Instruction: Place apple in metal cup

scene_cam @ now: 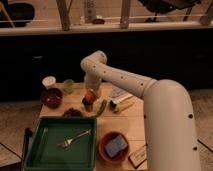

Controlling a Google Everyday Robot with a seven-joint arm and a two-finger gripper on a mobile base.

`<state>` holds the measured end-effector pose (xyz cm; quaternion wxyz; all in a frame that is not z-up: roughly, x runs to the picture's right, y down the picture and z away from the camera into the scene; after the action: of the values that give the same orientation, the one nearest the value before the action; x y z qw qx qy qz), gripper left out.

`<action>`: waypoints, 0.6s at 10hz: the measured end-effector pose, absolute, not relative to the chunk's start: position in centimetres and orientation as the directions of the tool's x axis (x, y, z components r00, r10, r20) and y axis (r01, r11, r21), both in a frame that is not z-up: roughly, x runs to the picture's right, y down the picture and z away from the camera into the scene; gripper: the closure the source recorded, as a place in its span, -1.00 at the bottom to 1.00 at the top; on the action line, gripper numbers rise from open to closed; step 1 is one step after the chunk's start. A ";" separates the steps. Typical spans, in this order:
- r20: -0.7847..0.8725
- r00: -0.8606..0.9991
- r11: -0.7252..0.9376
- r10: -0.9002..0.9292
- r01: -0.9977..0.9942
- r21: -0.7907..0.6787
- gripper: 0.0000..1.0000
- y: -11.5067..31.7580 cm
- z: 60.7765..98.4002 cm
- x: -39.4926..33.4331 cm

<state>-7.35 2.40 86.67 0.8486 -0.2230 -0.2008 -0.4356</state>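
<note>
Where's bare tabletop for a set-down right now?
Bare wood between the yellow oblong item and the orange-brown bowl; also the green tray floor around the metal fork. Crowded back-left, where the end effector is over the orange-red apple on the dark metal cup.

Glossy apple (90, 96) below the jaws above matt wooden table (128, 125).
</note>
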 end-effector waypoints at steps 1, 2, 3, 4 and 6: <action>0.537 0.541 0.523 -0.648 0.828 -0.203 0.99 2.4 86.7 -7.3; 0.538 0.542 0.525 -0.646 0.827 -0.203 0.99 2.3 86.7 -7.4; 0.541 0.542 0.526 -0.643 0.826 -0.202 0.99 2.3 86.7 -7.4; 0.543 0.543 0.528 -0.640 0.825 -0.203 0.99 2.3 86.7 -7.5; 0.548 0.545 0.531 -0.635 0.823 -0.203 0.99 2.2 86.8 -7.4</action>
<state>-7.41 2.21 86.83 0.8497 -0.2247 -0.2091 -0.4287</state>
